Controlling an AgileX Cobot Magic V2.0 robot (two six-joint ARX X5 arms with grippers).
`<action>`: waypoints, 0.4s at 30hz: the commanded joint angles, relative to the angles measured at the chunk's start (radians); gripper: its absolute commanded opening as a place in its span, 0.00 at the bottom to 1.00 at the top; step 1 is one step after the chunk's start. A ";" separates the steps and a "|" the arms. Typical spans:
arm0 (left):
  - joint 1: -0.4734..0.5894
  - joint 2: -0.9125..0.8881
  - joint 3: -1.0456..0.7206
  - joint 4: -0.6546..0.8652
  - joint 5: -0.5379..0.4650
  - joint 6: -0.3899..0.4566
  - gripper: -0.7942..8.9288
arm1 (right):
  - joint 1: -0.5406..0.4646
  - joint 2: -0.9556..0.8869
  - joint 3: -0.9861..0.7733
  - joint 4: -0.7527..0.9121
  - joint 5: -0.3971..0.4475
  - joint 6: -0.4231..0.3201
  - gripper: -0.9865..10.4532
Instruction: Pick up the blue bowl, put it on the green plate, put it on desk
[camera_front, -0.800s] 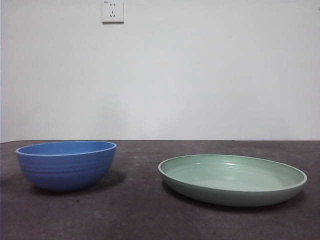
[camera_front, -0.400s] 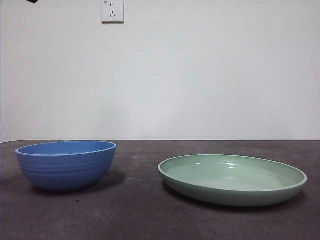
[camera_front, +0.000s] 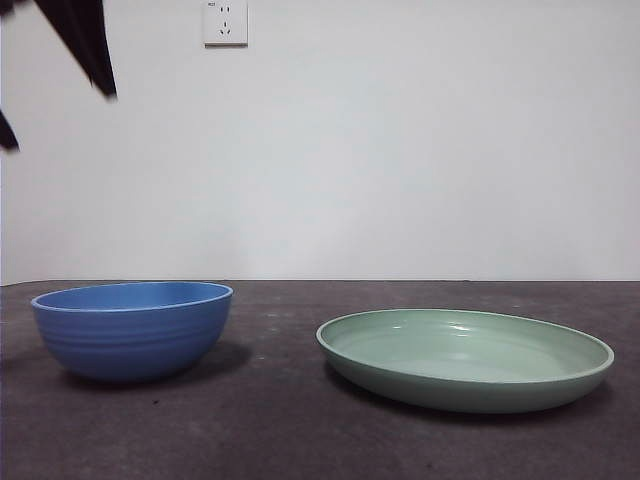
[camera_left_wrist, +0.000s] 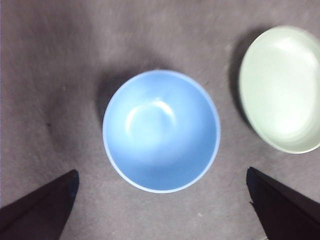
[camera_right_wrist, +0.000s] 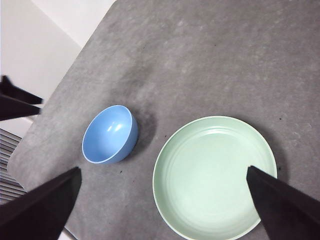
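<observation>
The blue bowl (camera_front: 133, 330) stands upright on the desk (camera_front: 280, 420) at the left. The green plate (camera_front: 465, 358) lies to its right, apart from it. My left gripper (camera_front: 60, 120) shows at the top left corner of the front view, high above the bowl, jaws wide open and empty. In the left wrist view the left gripper (camera_left_wrist: 161, 171) hangs over the bowl (camera_left_wrist: 161, 130), with the plate (camera_left_wrist: 282, 87) off to one side. My right gripper (camera_right_wrist: 163, 170) is open and empty, high above the plate (camera_right_wrist: 215, 175) and bowl (camera_right_wrist: 110, 134); it is out of the front view.
A white wall with a socket (camera_front: 225, 22) stands behind the desk. The right wrist view shows the desk's edge (camera_right_wrist: 30, 135) close beyond the bowl, and the left arm's dark jaws (camera_right_wrist: 15, 100) there.
The left gripper has come down into the top left corner of the front view, from just a tip to two dark jaws. Bowl and plate have not moved.
</observation>
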 joint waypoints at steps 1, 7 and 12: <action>0.002 0.090 0.021 0.013 -0.004 0.019 0.78 | 0.001 0.003 0.018 0.008 -0.003 -0.004 0.62; 0.004 0.285 0.021 0.029 -0.019 0.035 0.78 | 0.001 0.003 0.018 0.008 -0.003 -0.004 0.62; 0.004 0.401 0.021 0.072 -0.034 0.034 0.78 | 0.001 0.003 0.018 0.008 -0.003 -0.005 0.62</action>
